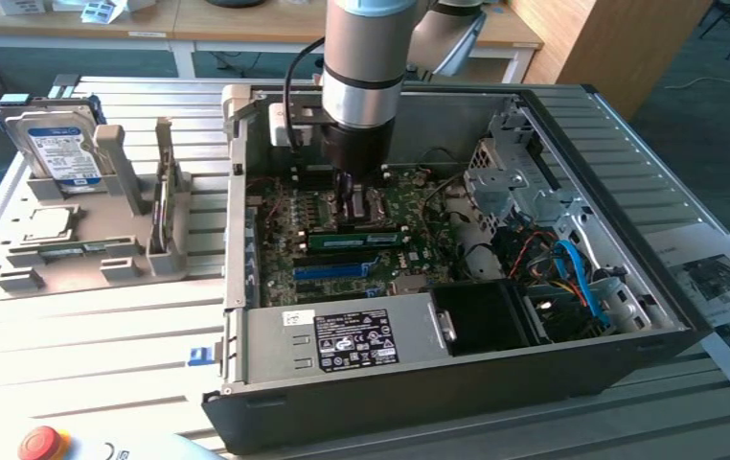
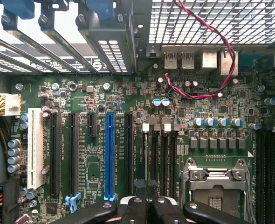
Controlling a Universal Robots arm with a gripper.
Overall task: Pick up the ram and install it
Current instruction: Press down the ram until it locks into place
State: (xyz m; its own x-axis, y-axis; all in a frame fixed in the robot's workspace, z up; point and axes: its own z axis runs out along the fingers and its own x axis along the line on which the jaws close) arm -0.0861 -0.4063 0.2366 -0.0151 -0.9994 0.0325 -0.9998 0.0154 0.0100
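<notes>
The ram, a long green stick with dark chips, stands on its edge across the motherboard inside the open computer case. It sits just beyond the blue slot. My gripper hangs straight above the ram's middle, fingertips right at its top edge. In the wrist view my gripper is shut, its black fingers pressed together over the black memory slots with white latches. I cannot tell whether the fingers pinch the ram or only rest on it.
A grey fixture at the exterior view's left holds a hard drive. The case walls, the power supply and a blue cable ring the board. A red-and-black wire and the processor socket lie near the slots.
</notes>
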